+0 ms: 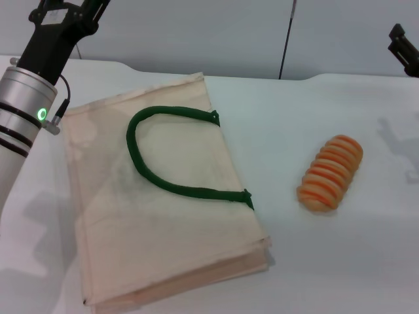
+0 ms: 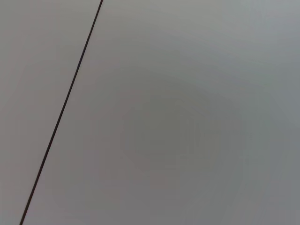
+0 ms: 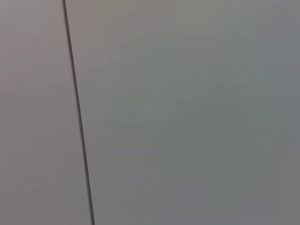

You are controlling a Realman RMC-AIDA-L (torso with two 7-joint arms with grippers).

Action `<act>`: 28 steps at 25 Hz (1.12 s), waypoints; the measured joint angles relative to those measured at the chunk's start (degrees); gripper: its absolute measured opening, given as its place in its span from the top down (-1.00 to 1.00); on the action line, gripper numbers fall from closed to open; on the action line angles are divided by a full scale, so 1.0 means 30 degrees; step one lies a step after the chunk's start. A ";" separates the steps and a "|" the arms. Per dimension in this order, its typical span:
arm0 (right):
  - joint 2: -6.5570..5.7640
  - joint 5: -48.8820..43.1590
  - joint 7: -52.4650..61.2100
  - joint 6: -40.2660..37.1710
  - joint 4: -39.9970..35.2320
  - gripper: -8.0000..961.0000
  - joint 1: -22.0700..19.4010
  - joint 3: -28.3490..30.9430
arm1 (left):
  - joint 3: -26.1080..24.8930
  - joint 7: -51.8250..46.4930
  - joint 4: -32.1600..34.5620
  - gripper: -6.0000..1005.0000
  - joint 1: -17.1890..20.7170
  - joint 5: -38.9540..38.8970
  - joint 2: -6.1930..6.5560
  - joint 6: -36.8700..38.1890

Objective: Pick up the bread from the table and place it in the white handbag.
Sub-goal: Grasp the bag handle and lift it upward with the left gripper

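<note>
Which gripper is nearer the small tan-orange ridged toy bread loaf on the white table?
Right. The right gripper hangs at the far right edge, just beyond the bread. The left gripper is at the far left, past the cream cloth handbag.

White table (image 1: 340,261) with a cream bag (image 1: 163,261) lying flat on its left half, skewed a bit. Dark green handle (image 1: 147,175) loops on top of the bag, both ends fixed along the bag's right edge. Bread (image 1: 330,173) sits on the right half, well apart from the bag, lying diagonal, orange stripes across it, nothing touching it. Left arm (image 1: 26,98) comes in at the upper left, raised above the bag's far left corner, green light on its silver wrist. Right gripper (image 1: 404,47) barely pokes in at the upper right edge, well apart from the bread. Grey wall (image 1: 196,33) behind the table.
</note>
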 joint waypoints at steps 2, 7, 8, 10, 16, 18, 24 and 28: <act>0.0000 0.0000 0.0000 0.0001 0.0000 -0.85 0.0000 -0.0001 | 0.0000 0.0000 0.0000 -0.54 0.0001 0.0000 0.0000 0.0000; 0.0001 -0.0001 0.0000 0.0000 0.0000 -0.85 0.0017 0.0000 | 0.0000 0.0000 0.0000 -0.54 0.0001 -0.0001 0.0000 0.0000; 0.0000 -0.0001 0.0000 0.0000 0.0000 -0.85 0.0021 0.0000 | 0.0000 0.0000 0.0000 -0.54 0.0001 0.0000 0.0000 0.0001; 0.0000 0.0000 0.0001 0.0001 0.0000 -0.85 0.0025 0.0000 | -0.0006 0.0000 0.0000 -0.54 0.0001 0.0000 0.0000 0.0000; 0.0000 0.0000 0.0117 0.0001 0.0000 -0.85 0.0029 -0.0001 | 0.0026 -0.0190 -0.0027 -0.54 -0.0009 0.0173 0.0005 -0.0350; -0.0010 -0.0001 0.0120 0.0001 0.0001 -0.85 -0.0013 -0.0001 | 0.0048 -0.0719 -0.0211 -0.54 -0.0144 0.0951 0.0065 -0.0942; -0.0054 0.0000 0.0129 0.0001 -0.0005 -0.85 -0.0134 0.0000 | 0.0057 -0.6863 -0.3037 -0.54 -0.1170 0.5346 0.0140 -0.1498; -0.0058 -0.0003 0.0134 0.0002 -0.0006 -0.85 -0.0072 -0.0002 | 0.0069 -1.2979 -0.6016 -0.54 -0.2051 0.8571 0.0271 -0.1956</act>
